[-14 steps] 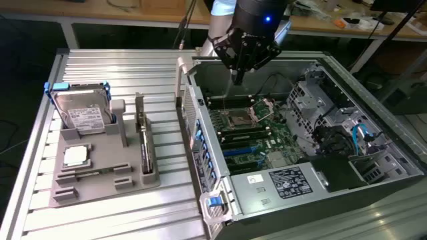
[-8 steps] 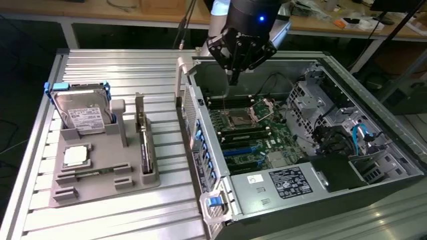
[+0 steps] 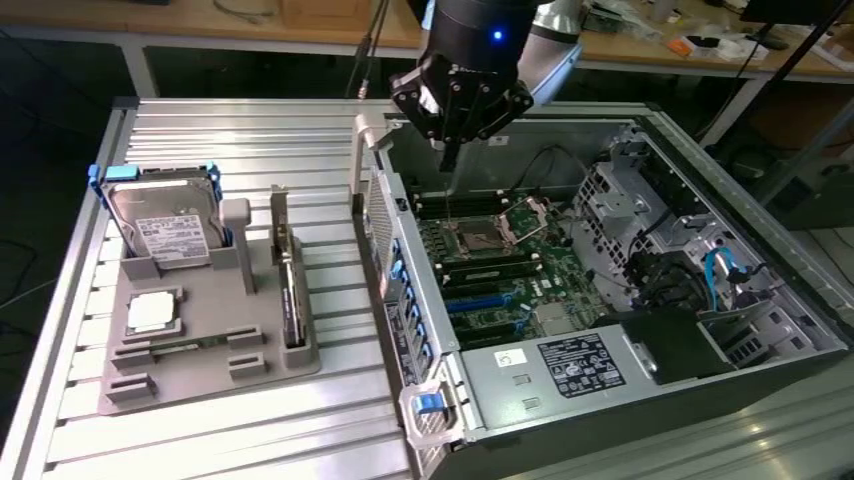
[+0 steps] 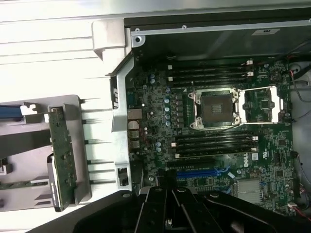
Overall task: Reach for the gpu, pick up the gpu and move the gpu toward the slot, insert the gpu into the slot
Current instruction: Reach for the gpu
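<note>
Dark, thin gpu [image 3: 287,285] with a green circuit-board edge stands in a grey moulded holder [image 3: 200,352], well apart from the black gripper [image 3: 449,152].

Seen from the exterior view, the gripper hangs above the green motherboard [image 3: 541,268] inside the open grey metal computer case [image 3: 379,190]. Its jaws hold nothing and appear pressed together into one thin point, though the angle leaves this slightly uncertain. The gpu lies to the exterior view's left of the jaws, beyond the case's side wall. It is upright on its long edge, and its long axis runs roughly parallel to that wall. The long, narrow blue plastic slot [image 3: 478,300] sits unoccupied on the board, nearer the gripper than the card is. The reach has therefore not yet arrived at the card.
</note>
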`<state>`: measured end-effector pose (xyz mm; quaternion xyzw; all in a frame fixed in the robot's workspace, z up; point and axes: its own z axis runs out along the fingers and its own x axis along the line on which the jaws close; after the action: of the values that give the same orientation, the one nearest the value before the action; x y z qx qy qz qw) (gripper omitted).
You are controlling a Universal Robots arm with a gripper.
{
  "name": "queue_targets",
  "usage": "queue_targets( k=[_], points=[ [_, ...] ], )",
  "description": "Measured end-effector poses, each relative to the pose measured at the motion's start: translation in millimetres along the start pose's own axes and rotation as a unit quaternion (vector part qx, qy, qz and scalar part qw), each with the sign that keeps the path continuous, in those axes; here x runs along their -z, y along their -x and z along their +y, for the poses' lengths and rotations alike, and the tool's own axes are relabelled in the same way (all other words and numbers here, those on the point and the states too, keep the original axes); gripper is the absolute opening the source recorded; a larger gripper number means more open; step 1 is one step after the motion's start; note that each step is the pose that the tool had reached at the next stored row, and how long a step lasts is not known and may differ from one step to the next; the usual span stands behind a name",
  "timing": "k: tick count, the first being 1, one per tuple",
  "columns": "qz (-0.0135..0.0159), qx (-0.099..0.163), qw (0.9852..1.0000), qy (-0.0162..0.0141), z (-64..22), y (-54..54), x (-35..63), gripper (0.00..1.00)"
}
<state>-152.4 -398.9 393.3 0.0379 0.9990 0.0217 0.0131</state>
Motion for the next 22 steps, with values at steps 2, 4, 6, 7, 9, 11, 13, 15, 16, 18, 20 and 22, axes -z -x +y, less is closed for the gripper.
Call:
queue_targets(
  k=[2,4,6,7,9,11,13,15,16,18,20,22],
  points=[
    [0.0000,0.000,1.0000,0.0000,-0.4,-4.6,0.1,0.11],
    [0.0000,0.000,1.0000,0.0000,-0.7,-9.3,0.2,0.11],
    [0.0000,0.000,1.0000,0.0000,-1.0,-13.2,0.4,0.11],
    [0.0000,0.000,1.0000,0.0000,-1.2,-15.5,0.4,0.11],
    [0.0000,0.000,1.0000,0.0000,-1.5,-19.9,0.6,0.11],
    [0.0000,0.000,1.0000,0.0000,-1.8,-24.4,0.7,0.11],
    [0.0000,0.000,1.0000,0.0000,-2.2,-29.2,0.8,0.11],
    [0.0000,0.000,1.0000,0.0000,-2.6,-34.1,1.0,0.11],
    [0.0000,0.000,1.0000,0.0000,-2.8,-36.7,1.0,0.11],
    [0.0000,0.000,1.0000,0.0000,-3.0,-40.1,1.1,0.11],
    [0.0000,0.000,1.0000,0.0000,-3.3,-43.5,1.2,0.11],
    [0.0000,0.000,1.0000,0.0000,-3.6,-47.3,1.3,0.11]
  ],
)
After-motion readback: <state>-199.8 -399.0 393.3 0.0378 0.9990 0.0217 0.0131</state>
